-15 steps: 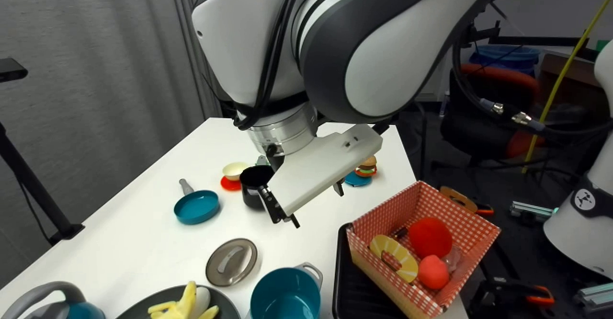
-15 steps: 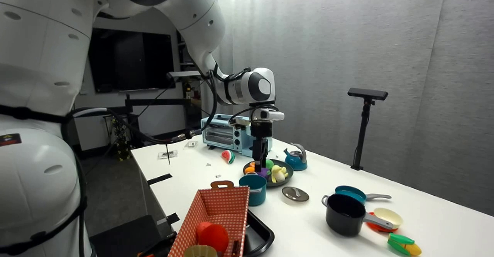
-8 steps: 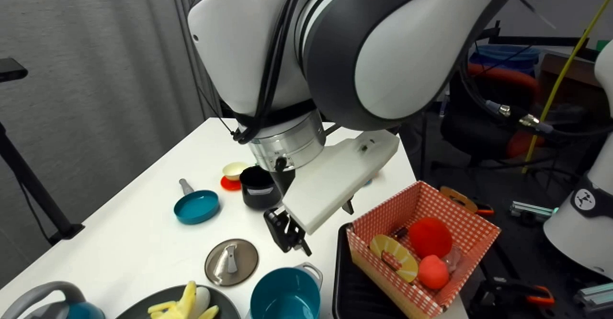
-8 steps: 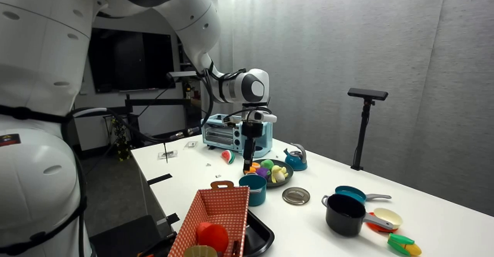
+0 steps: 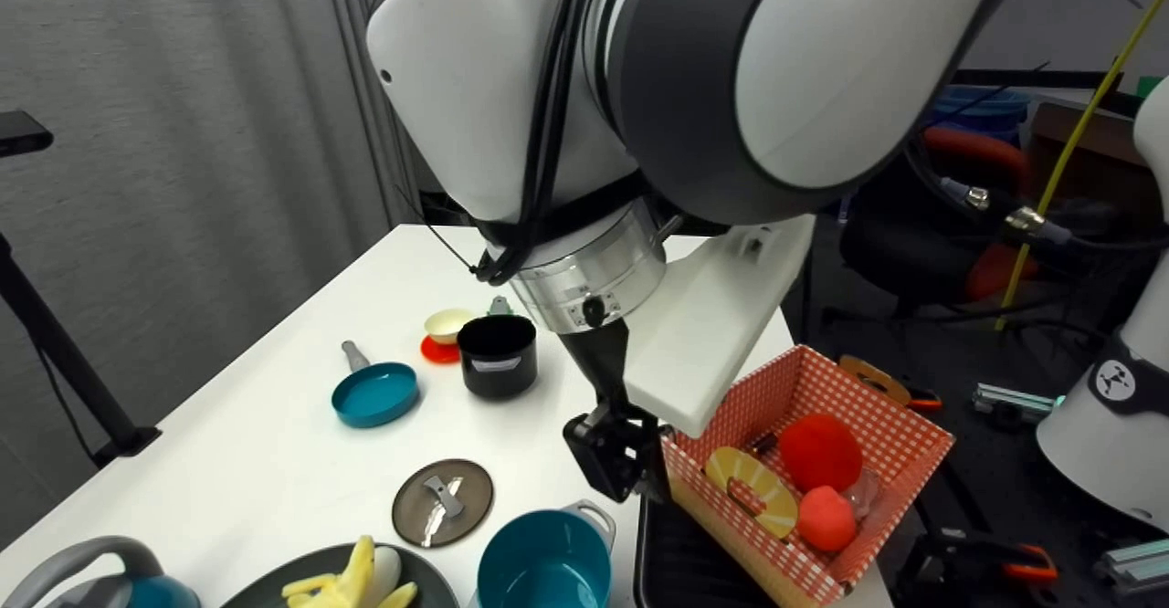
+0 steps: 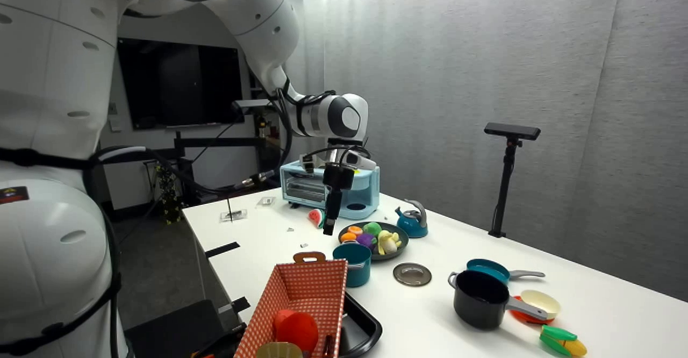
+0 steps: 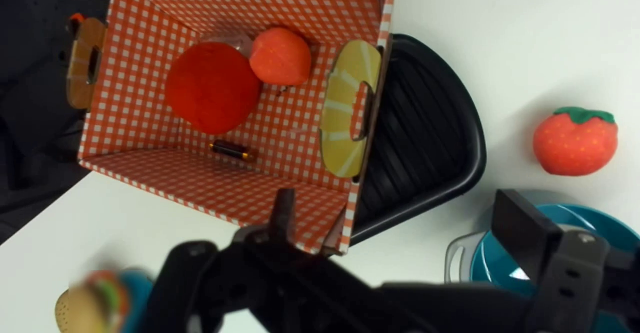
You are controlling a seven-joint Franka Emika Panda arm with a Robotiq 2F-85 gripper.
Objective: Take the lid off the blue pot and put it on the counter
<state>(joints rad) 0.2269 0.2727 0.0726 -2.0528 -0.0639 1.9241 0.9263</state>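
The lid (image 5: 443, 503), a silvery-grey disc with a centre knob, lies on the white counter (image 5: 301, 462) beside the blue pot (image 5: 545, 558), apart from it. In an exterior view the lid (image 6: 412, 274) lies right of the blue pot (image 6: 358, 272). The pot stands uncovered, its teal inside showing. My gripper (image 5: 621, 476) is above the counter between pot and basket; it also shows above the table (image 6: 328, 231). In the wrist view my gripper (image 7: 395, 208) has its fingers wide apart with nothing between them. The pot (image 7: 480, 260) is partly hidden behind a finger; the lid is out of that view.
A red-checkered basket (image 5: 731, 389) stands on a black tray (image 7: 425, 138) beside the pot. A pan of toy vegetables (image 6: 400, 234), a kettle (image 6: 413, 223), a black pot (image 6: 480, 301), a flat teal dish (image 5: 376, 395) and a strawberry (image 7: 575, 143) stand around.
My gripper has moved away from the lid, toward the basket side. The lid has turned on the counter, its knob bar pointing another way, and settled flatter. The pot has not moved.
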